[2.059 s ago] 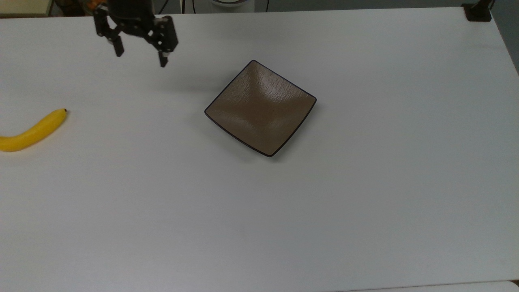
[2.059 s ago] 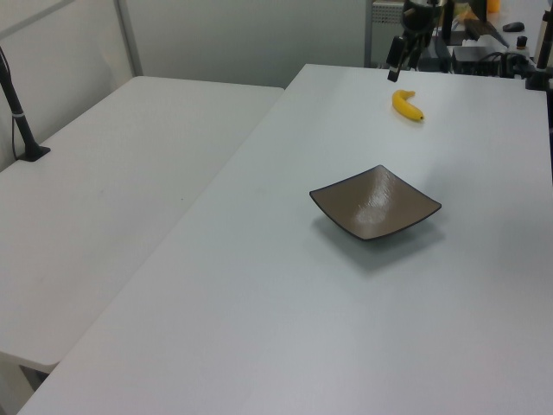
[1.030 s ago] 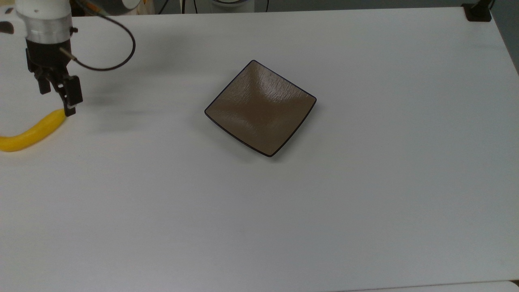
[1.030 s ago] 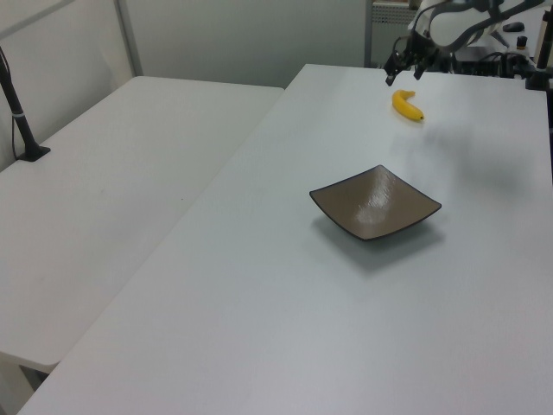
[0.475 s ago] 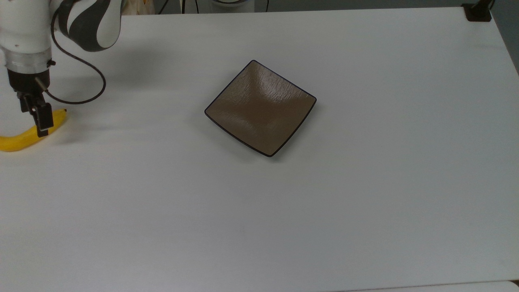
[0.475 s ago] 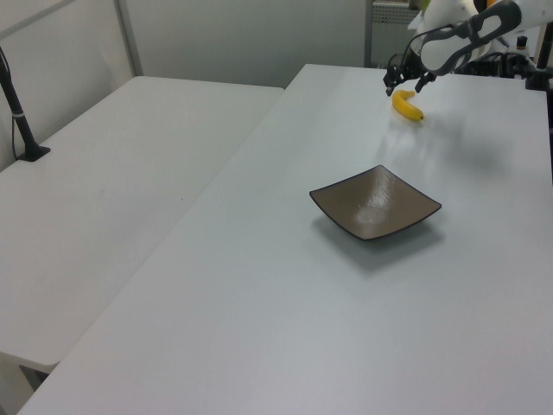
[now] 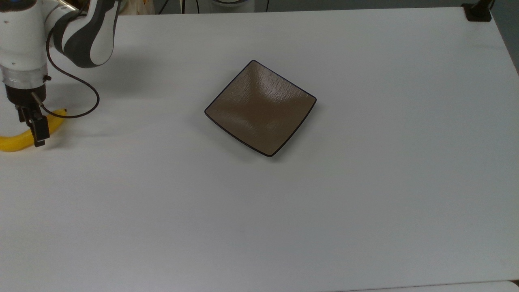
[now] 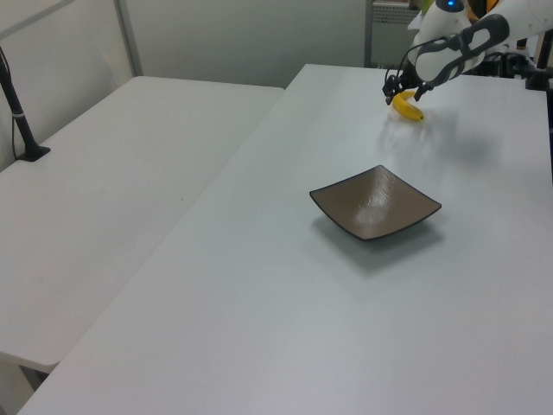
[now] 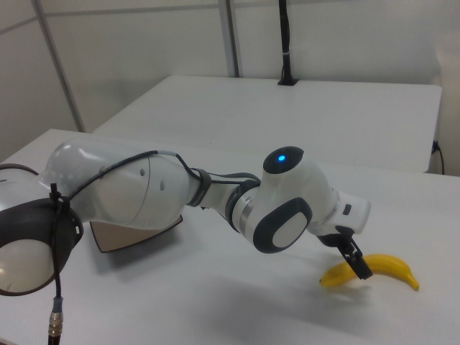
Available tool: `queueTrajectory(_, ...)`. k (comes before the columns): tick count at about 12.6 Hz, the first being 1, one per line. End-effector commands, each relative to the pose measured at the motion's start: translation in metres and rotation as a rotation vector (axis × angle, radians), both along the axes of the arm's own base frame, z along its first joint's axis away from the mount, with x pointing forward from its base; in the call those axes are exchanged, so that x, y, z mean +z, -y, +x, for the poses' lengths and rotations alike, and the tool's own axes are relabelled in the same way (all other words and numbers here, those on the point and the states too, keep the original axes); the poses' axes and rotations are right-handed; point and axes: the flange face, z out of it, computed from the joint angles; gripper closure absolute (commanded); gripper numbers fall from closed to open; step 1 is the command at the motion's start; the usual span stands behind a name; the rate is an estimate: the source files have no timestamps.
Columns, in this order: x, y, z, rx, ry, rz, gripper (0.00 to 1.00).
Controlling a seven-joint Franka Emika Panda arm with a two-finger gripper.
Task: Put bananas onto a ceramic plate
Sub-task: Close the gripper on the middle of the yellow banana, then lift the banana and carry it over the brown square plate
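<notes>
Right under your gripper (image 7: 35, 134), which is open, the banana (image 7: 16, 142) lies unlifted on the table (image 7: 259, 211), well apart from the empty plate (image 7: 260, 107), so everything remains.

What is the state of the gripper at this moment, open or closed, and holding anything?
Gripper: open, fingers on either side of the banana, which lies on the table; holding nothing yet.

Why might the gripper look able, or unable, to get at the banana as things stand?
Probably able: the gripper sits right over the banana, which lies alone on the table, nothing blocking it.
</notes>
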Motion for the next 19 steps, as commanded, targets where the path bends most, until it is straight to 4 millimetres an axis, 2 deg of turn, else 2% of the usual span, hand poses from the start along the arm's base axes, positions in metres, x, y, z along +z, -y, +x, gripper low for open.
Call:
queueTrajectory(1,-0.016,0.001,0.008,0.002,0.005,0.001,0.31)
queueTrajectory(2,-0.020,-0.003,0.010,0.013,-0.001,0.000,0.49)
queueTrajectory(3,-0.021,-0.003,0.010,0.031,-0.011,-0.012,0.62)
queueTrajectory(4,-0.020,-0.003,0.010,0.050,-0.017,-0.022,0.82)
queueTrajectory(5,-0.010,0.000,0.014,0.061,-0.005,-0.031,1.00)
queueTrajectory(8,0.000,0.003,0.014,0.054,0.008,-0.028,1.00)
queueTrajectory(10,0.014,-0.004,0.018,0.061,0.032,-0.020,1.00)
queueTrajectory(11,0.028,-0.011,0.020,0.068,0.043,-0.009,1.00)
queueTrajectory(13,0.047,-0.025,0.017,0.084,-0.027,0.041,1.00)
queueTrajectory(15,0.066,-0.054,0.018,0.170,-0.107,0.084,1.00)
queueTrajectory(17,0.083,-0.081,0.008,0.294,-0.233,0.114,0.99)
queueTrajectory(19,0.100,-0.117,0.000,0.424,-0.335,0.149,0.99)
